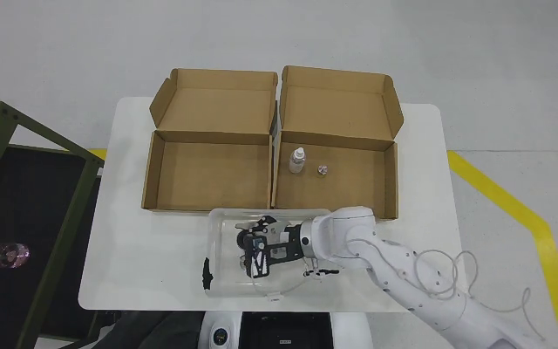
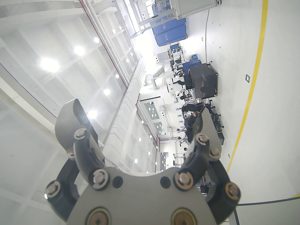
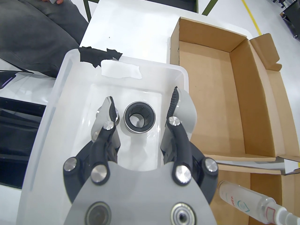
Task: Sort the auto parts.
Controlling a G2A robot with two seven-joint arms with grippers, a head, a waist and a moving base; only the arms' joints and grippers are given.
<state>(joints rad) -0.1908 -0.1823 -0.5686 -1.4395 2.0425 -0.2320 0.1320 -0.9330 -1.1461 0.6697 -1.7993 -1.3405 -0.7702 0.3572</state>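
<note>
- Two open cardboard boxes sit side by side at the far side of the white table (image 1: 131, 253) in the top view: the left box (image 1: 153, 174) and the right box (image 1: 391, 179).
- In the right box, a small clear bottle (image 1: 297, 160) stands near the wall shared with the left box, and a small metal part (image 1: 322, 169) lies just beside it.
- A clear plastic bin (image 1: 218, 262) sits at the near edge of the table, in front of both boxes. The right gripper (image 1: 251, 247) is above it.
- In the left wrist view, the left gripper (image 2: 138, 108) is spread wide with nothing between its fingers. It points up toward the ceiling lights of the hall.
- In the right wrist view, the right gripper is also spread. It is above the bin, and a black bearing (image 3: 139, 120) with a metal rim lies on the bin floor between the fingers. In this view, one finger is just beside the bearing and the other is apart from it.
- Torn black tape (image 3: 93, 56) and a white label (image 3: 120, 71) are stuck at the bin's left rim.
</note>
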